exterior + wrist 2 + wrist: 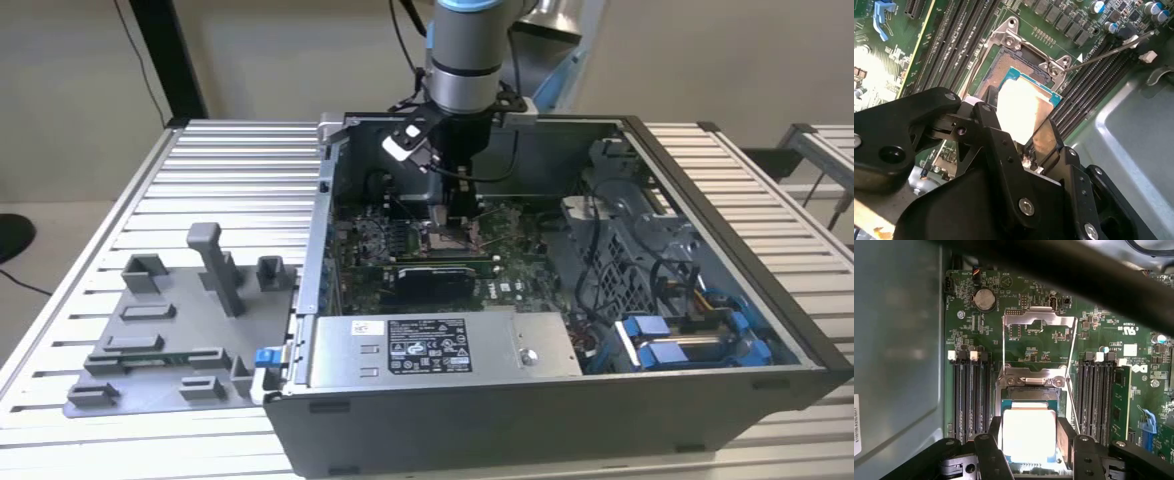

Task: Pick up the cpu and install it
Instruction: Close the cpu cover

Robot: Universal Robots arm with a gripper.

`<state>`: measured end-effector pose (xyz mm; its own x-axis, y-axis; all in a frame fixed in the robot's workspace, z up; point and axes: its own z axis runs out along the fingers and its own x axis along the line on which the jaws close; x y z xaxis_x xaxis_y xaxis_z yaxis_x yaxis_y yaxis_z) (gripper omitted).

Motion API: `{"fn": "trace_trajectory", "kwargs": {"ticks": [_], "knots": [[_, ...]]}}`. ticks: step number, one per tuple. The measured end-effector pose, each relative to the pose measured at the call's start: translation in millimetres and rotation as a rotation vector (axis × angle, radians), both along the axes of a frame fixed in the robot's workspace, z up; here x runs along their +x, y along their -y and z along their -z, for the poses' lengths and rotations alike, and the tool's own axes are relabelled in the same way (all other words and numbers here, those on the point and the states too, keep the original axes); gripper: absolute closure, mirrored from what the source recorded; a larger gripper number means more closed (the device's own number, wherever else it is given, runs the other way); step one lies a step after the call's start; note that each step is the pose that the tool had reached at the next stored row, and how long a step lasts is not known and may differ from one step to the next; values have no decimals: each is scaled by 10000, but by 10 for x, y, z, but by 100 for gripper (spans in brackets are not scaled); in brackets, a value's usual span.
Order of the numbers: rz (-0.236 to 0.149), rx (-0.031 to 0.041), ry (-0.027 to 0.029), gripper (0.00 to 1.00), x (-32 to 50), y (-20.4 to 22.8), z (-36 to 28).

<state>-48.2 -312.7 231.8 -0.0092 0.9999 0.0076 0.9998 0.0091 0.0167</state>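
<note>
The cpu [1024, 107] [1029, 435], a small flat square chip with a pale silver-white top and a green rim, sits between the black fingers of my gripper [1019, 125] [1029, 440]. The gripper is shut on it from two opposite sides. The chip hangs level, right over the dark metal-framed socket [1004, 62] [1031, 382] of the green board; I cannot tell whether it touches the socket. The socket's load plate [1040, 316] is swung open. In the exterior view my gripper [458, 228] reaches down into the open computer case [747, 200], over the board's middle.
Black memory slots [968, 395] flank the socket on both sides, and a thin metal lever [1109, 52] sticks out beside it. A silver box with a label [441, 345] fills the case's near side. Cables and blue drive holders [681, 340] crowd the exterior view's right. A grey fixture [174, 330] lies outside the case.
</note>
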Motion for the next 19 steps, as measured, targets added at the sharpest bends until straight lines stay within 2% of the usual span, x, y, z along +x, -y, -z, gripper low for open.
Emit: {"fn": "trace_trajectory", "kwargs": {"ticks": [5, 14, 19], "knots": [[1, 0, 1, 100, 0, 0, 74], [1, 1, -1, 100, 0, 1, 120], [1, 0, -1, 100, 0, 1, 195]]}}
